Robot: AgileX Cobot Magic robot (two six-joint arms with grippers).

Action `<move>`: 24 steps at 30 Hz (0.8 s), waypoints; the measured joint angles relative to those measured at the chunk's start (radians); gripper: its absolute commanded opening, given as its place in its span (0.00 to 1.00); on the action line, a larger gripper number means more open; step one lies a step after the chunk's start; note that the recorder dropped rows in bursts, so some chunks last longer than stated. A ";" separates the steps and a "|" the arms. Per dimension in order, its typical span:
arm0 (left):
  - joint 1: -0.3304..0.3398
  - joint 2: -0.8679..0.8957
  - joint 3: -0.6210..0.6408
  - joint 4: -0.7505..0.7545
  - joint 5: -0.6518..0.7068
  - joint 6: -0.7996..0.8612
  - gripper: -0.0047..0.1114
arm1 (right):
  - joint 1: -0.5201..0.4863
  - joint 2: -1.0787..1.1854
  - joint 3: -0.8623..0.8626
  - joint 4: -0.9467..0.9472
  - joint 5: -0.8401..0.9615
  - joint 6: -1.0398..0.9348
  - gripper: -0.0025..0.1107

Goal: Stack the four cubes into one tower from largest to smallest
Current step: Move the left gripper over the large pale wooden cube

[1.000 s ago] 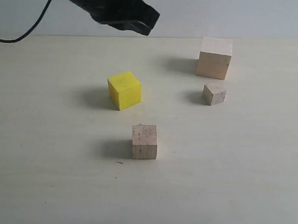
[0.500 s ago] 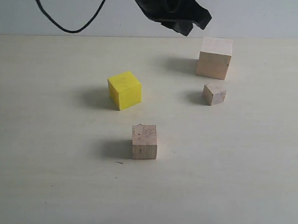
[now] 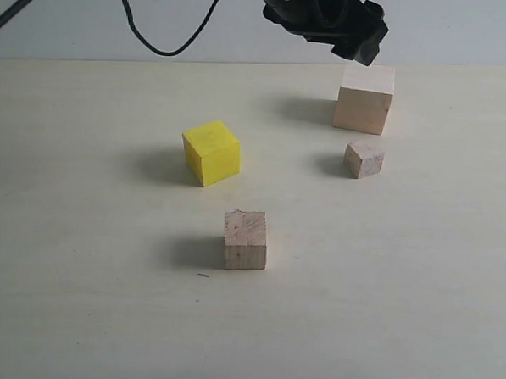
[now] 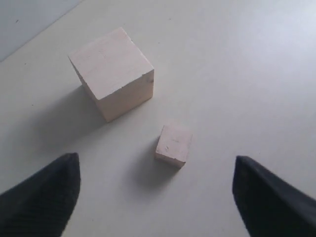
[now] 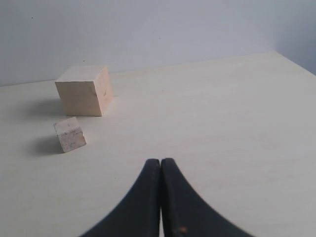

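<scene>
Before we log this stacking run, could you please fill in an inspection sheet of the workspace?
Surface: pale table, one tiny dark speck by the medium cube.
Job's things: large cube, yellow cube, medium cube, small cube; all apart, none stacked.
Clutter: nothing seen.
Pincers: left pincer open, raised, looking down on the large and small cubes, empty; right pincer shut, empty.
Cables: black cable loops in front of the wall.
Surroundings: plain pale wall.
</scene>
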 measured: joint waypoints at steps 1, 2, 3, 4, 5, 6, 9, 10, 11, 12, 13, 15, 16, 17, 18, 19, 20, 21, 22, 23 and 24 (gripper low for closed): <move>0.000 0.011 -0.010 0.000 0.000 0.000 0.87 | 0.000 0.000 0.000 0.000 0.000 0.000 0.02; 0.000 0.023 -0.022 0.000 0.000 0.000 0.91 | 0.000 0.000 0.000 0.000 0.000 0.000 0.02; 0.000 0.035 -0.035 0.000 -0.002 0.000 0.94 | 0.000 0.000 0.000 0.000 0.000 0.000 0.02; 0.000 0.048 -0.048 0.000 -0.005 -0.004 0.95 | 0.000 0.000 0.000 0.000 0.000 0.000 0.02; 0.000 0.056 -0.060 0.000 -0.006 -0.009 0.95 | 0.000 0.000 0.000 0.000 0.000 0.000 0.02; 0.000 0.069 -0.071 0.000 -0.011 -0.014 0.95 | 0.000 0.000 0.000 0.000 0.000 0.000 0.02; 0.000 0.108 -0.102 0.000 -0.018 -0.018 0.95 | 0.000 0.000 0.000 0.000 0.000 0.000 0.02; 0.000 0.122 -0.113 0.000 -0.023 -0.023 0.95 | 0.000 0.000 0.000 0.000 0.000 0.000 0.02; 0.000 0.135 -0.121 0.000 -0.030 -0.028 0.95 | 0.000 0.000 0.000 -0.002 0.000 0.000 0.02; 0.000 0.148 -0.128 0.000 -0.042 -0.035 0.95 | 0.000 0.000 0.000 -0.002 0.000 0.000 0.02; 0.000 0.160 -0.135 0.000 -0.058 -0.043 0.95 | 0.000 0.000 0.000 -0.002 0.000 0.000 0.02; -0.005 0.175 -0.138 0.000 -0.097 -0.060 0.95 | 0.000 0.000 0.000 -0.002 0.000 0.000 0.02; -0.007 0.183 -0.140 0.000 -0.121 -0.073 0.95 | 0.000 0.000 0.000 -0.002 0.000 0.000 0.02; -0.010 0.189 -0.140 0.000 -0.146 -0.085 0.95 | 0.000 0.000 0.000 -0.002 0.000 0.000 0.02; -0.012 0.197 -0.142 0.000 -0.174 -0.098 0.95 | 0.000 0.000 0.000 -0.002 0.000 0.000 0.02; -0.014 0.205 -0.143 0.000 -0.203 -0.109 0.95 | 0.000 0.000 0.000 -0.002 0.000 0.000 0.02; -0.018 0.213 -0.143 0.000 -0.225 -0.120 0.95 | 0.000 0.000 0.000 -0.002 0.000 0.000 0.02; -0.022 0.222 -0.144 0.002 -0.254 -0.132 0.95 | 0.000 0.000 0.000 -0.002 0.000 0.000 0.02; -0.025 0.231 -0.144 0.002 -0.284 -0.144 0.95 | 0.000 0.000 0.000 -0.002 0.000 0.000 0.02; -0.030 0.239 -0.144 0.012 -0.308 -0.157 0.95 | 0.000 0.000 0.000 -0.002 0.000 0.000 0.02; -0.032 0.249 -0.144 0.030 -0.336 -0.175 0.95 | 0.000 0.000 0.000 -0.002 0.000 0.000 0.02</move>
